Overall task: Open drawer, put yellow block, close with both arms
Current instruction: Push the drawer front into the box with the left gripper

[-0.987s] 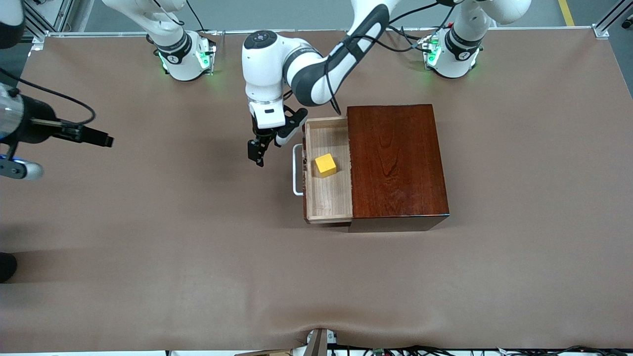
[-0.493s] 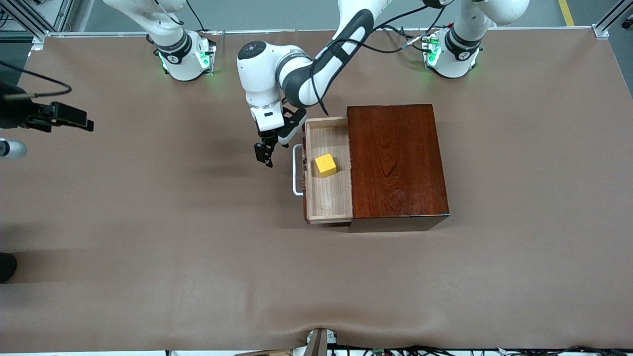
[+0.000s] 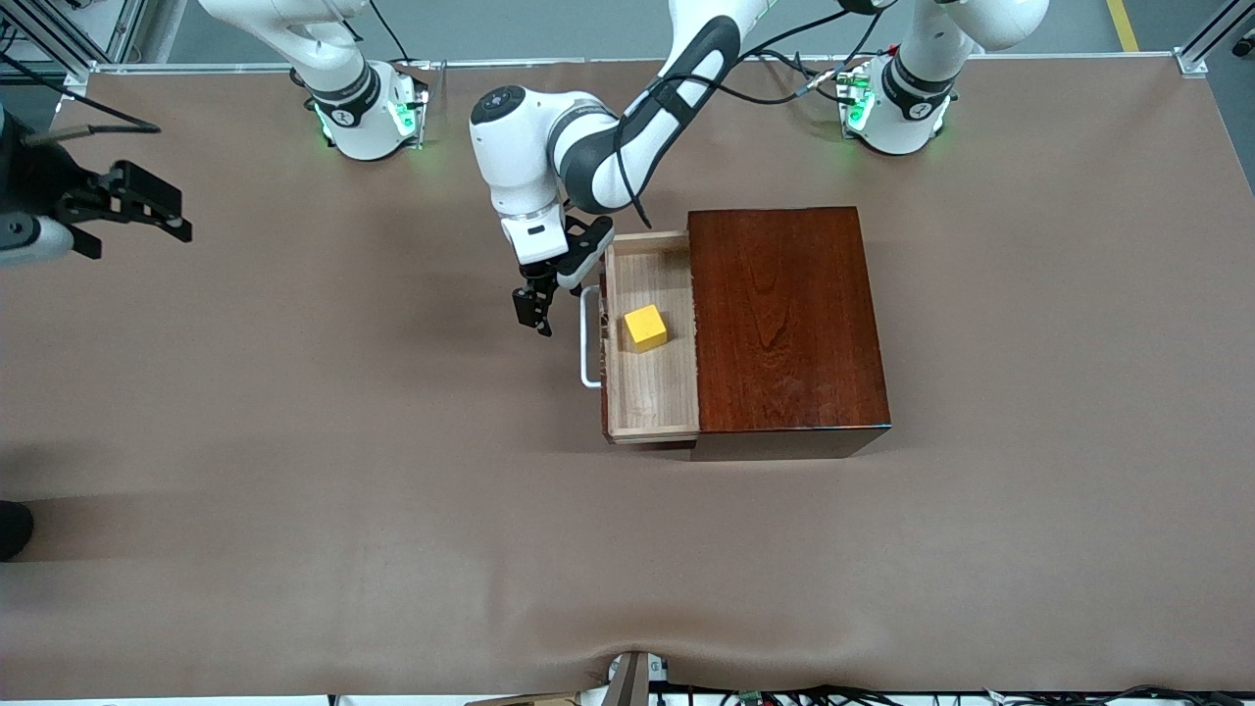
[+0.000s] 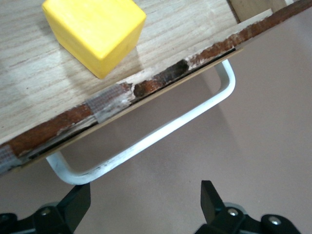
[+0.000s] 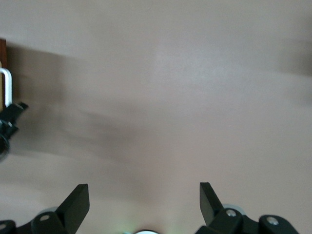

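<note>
The drawer (image 3: 649, 392) stands pulled out of the reddish-brown box (image 3: 784, 314), and the yellow block (image 3: 645, 327) lies in its pale tray. The white handle (image 3: 586, 338) points toward the right arm's end of the table. My left gripper (image 3: 534, 312) hangs open and empty over the table just beside the handle. In the left wrist view its fingers (image 4: 210, 191) straddle bare table short of the handle (image 4: 146, 141), with the block (image 4: 95, 31) in the tray past the drawer's front. My right gripper (image 3: 167, 211) is open and empty over the table's edge at the right arm's end.
The brown table cover (image 3: 392, 490) lies flat around the box. The right wrist view shows bare table under the right gripper (image 5: 144, 195), with the handle (image 5: 6, 87) and the left gripper (image 5: 9, 122) at the picture's edge.
The left gripper has moved closer to the drawer handle. The right gripper has drawn back toward the table's edge and turned. Drawer and block have not moved.
</note>
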You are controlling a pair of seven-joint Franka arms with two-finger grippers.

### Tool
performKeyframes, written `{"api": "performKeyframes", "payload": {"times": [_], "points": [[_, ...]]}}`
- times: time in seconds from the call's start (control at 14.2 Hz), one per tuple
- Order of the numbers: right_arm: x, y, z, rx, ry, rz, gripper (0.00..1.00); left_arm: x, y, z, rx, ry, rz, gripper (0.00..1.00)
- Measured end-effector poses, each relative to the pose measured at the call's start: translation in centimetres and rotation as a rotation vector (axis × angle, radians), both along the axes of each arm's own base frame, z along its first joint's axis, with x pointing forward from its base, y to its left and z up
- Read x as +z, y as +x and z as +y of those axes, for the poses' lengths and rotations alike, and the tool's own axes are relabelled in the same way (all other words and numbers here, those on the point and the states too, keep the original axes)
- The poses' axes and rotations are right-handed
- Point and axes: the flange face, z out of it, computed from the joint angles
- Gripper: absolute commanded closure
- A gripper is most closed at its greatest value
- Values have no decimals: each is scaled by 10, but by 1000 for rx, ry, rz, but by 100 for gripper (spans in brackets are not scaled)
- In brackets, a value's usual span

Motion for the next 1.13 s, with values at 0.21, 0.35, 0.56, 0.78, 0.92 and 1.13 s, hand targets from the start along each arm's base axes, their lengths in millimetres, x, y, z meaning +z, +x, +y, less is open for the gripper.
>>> {"api": "performKeyframes", "payload": {"times": [0.21,0.35,0.56,0.78,0.92,1.13], "points": [[4,-11,-15,41,-63,-10,0,1,1,0,-3,0,0,0],[1,-13,-12,50,-76,-3,0,2,2,1,-5,6,2,0],[-5,-13,-14,48,-79,13,0,5,5,6,-7,34,13,0],[-5,-13,-14,47,-79,14,0,12,16,18,1,72,27,0],[-4,-13,-13,48,-80,9,0,15,21,23,12,82,31,0],[0,-14,-19,36,-80,5,0,15,25,28,22,99,39,0]]}}
